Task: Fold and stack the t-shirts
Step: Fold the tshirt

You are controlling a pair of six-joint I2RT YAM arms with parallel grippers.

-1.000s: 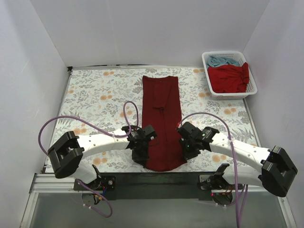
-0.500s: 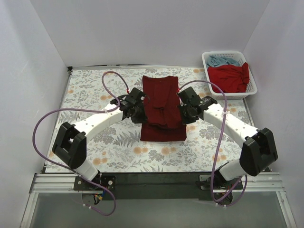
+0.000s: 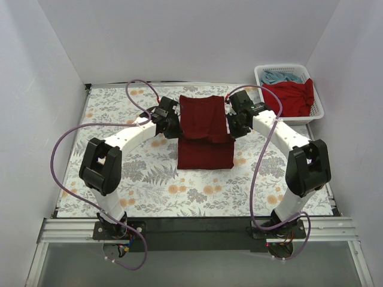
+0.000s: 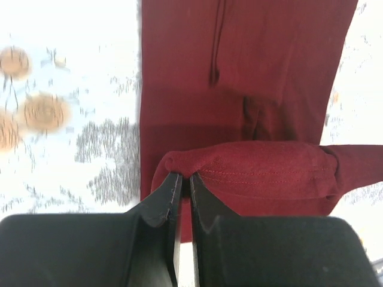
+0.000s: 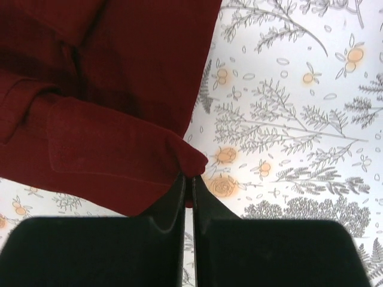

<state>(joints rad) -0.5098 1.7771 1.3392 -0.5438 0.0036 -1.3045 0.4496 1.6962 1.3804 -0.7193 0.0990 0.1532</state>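
Observation:
The dark maroon t-shirt (image 3: 205, 137) lies in the middle of the floral table cloth, folded lengthwise, its near end lifted and doubled back over the far part. My left gripper (image 3: 173, 127) is shut on the hem's left corner (image 4: 179, 167). My right gripper (image 3: 234, 127) is shut on the hem's right corner (image 5: 194, 162). Both hold the hem above the lower layer of the shirt (image 4: 239, 60), (image 5: 119, 54). The brighter red t-shirt (image 3: 289, 97) and the light blue t-shirt (image 3: 281, 76) lie in the basket.
The white lattice basket (image 3: 317, 113) stands at the far right corner of the table. White walls enclose the table on three sides. Purple cables loop over both arms. The floral table cloth (image 3: 119, 119) shows on both sides of the shirt.
Both grippers have carried the shirt's near hem away from the table's front edge towards the far end, doubling the shirt over itself. The shirt now looks about half as long.

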